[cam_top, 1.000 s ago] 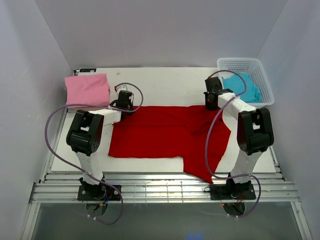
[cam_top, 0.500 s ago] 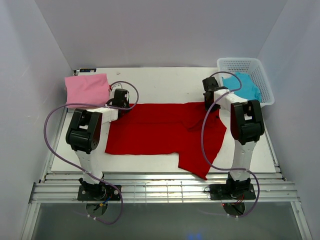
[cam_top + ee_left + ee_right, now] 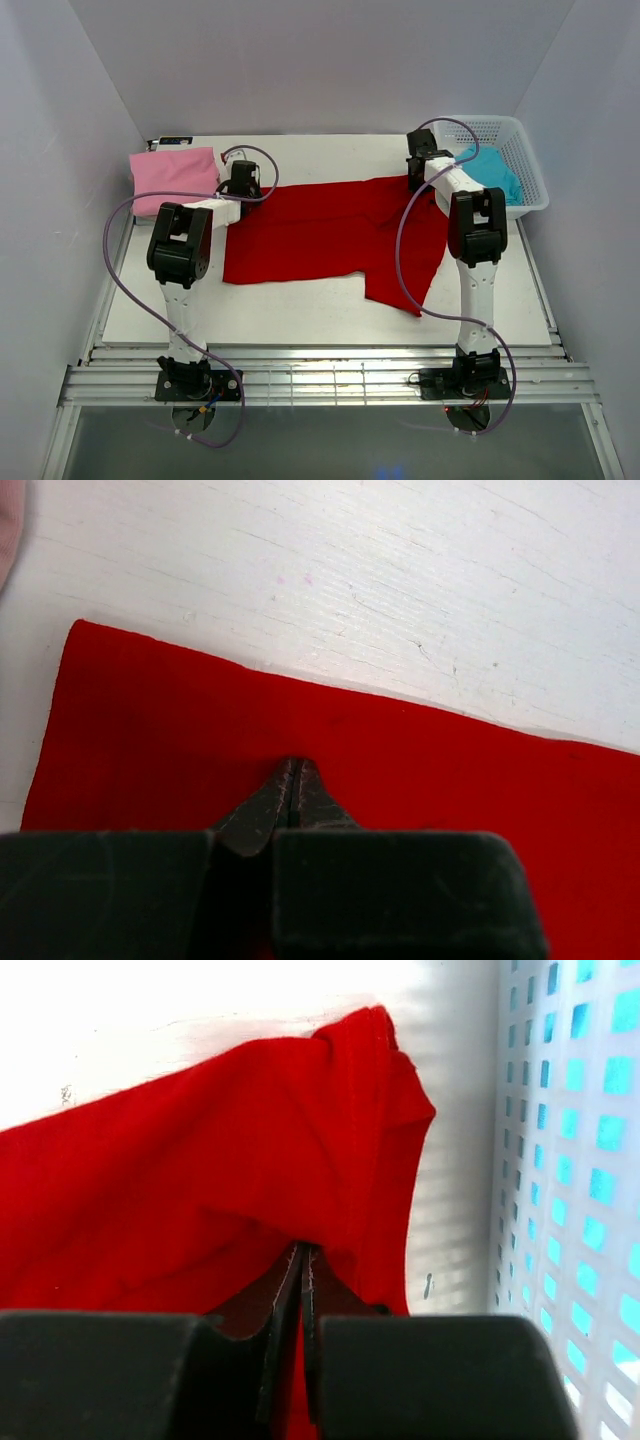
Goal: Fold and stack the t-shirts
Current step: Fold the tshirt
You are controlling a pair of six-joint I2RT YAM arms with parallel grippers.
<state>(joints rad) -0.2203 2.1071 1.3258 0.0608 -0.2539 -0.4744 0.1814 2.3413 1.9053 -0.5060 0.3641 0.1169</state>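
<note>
Stretching the red t-shirt flat for folding is judged to be the step in hand. In the top external view it is spread on the counter beside the white lattice basket. The right end effector is closed on its far edge at the end nearest the basket, and the left end effector at the end farthest from it. The two ends are best moved together, so that this edge is held taut and straight. A skewed flap hanging away from the basket would need smoothing afterwards. A pink t-shirt lies well apart from the basket and a turquoise t-shirt inside it. No beige one can be made out.

In the left wrist view the end effector is seen shut, its tips pressed onto the red t-shirt just inside the hem. The pinched layer itself is hidden under the fingers, so the grip is inferred. The basket is out of view.

In the right wrist view the end effector is shut on bunched cloth of the red t-shirt, whose corner sits just beside the basket. This corner should be kept from snagging the lattice. What lies under the bunched folds cannot be told.
</note>
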